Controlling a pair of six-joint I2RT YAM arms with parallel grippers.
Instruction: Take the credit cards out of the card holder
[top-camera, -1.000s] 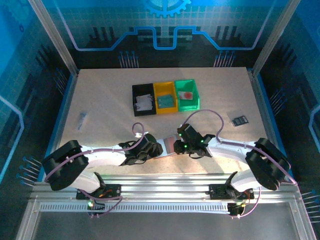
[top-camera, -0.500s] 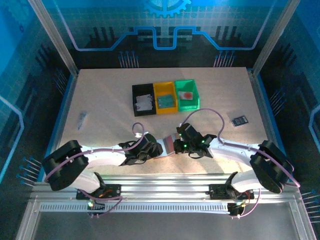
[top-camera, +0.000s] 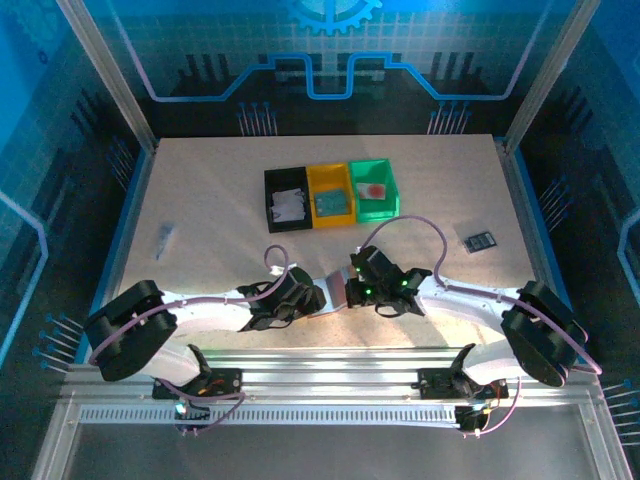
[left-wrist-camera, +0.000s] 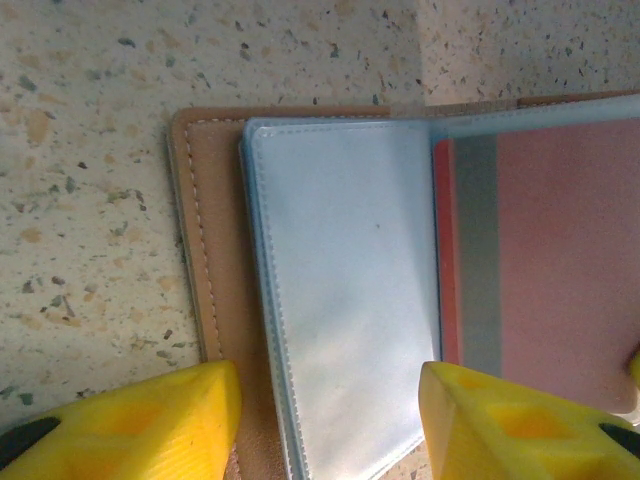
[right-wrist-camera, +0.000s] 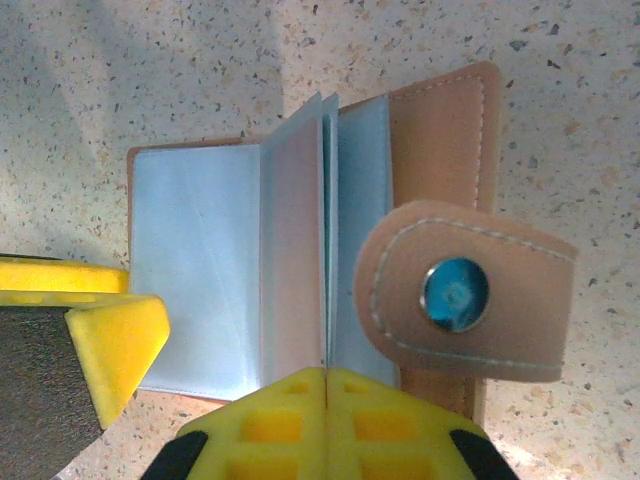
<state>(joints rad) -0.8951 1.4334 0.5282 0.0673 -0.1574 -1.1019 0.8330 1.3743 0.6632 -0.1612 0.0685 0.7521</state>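
card holder (top-camera: 337, 290): one, pinkish-tan. It lies open on the table (top-camera: 220, 200), right between my two grippers.
left gripper (left-wrist-camera: 330, 428): one. My jaws are spread apart and let loose. One yellow finger (left-wrist-camera: 140, 415) sits at the card holder's tan edge and the other sits over its pockets.
right gripper (right-wrist-camera: 325, 415): one. My jaws are clenched tight at the card holder's near edge. One thin pocket page (right-wrist-camera: 325, 230) stands up and runs straight into the line where my jaws meet, so I seem to pinch it.
credit cards (left-wrist-camera: 540, 260): I count one, reddish with a grey stripe. It is tucked inside a clear pocket of the card holder, just beside a pale blue pocket (left-wrist-camera: 340, 290).
strap (right-wrist-camera: 500, 330): one, tan, with one round blue snap (right-wrist-camera: 455, 295). It lies folded over one side of the card holder.
bins: three in a row, touching: one black (top-camera: 270, 185), one yellow (top-camera: 331, 178), one green (top-camera: 392, 185). They sit well beyond the card holder, each with something in it.
small things: two. One dark flat thing (top-camera: 480, 240) lies well to the right of the card holder, and one small grey thing (top-camera: 165, 240) lies well to its left.
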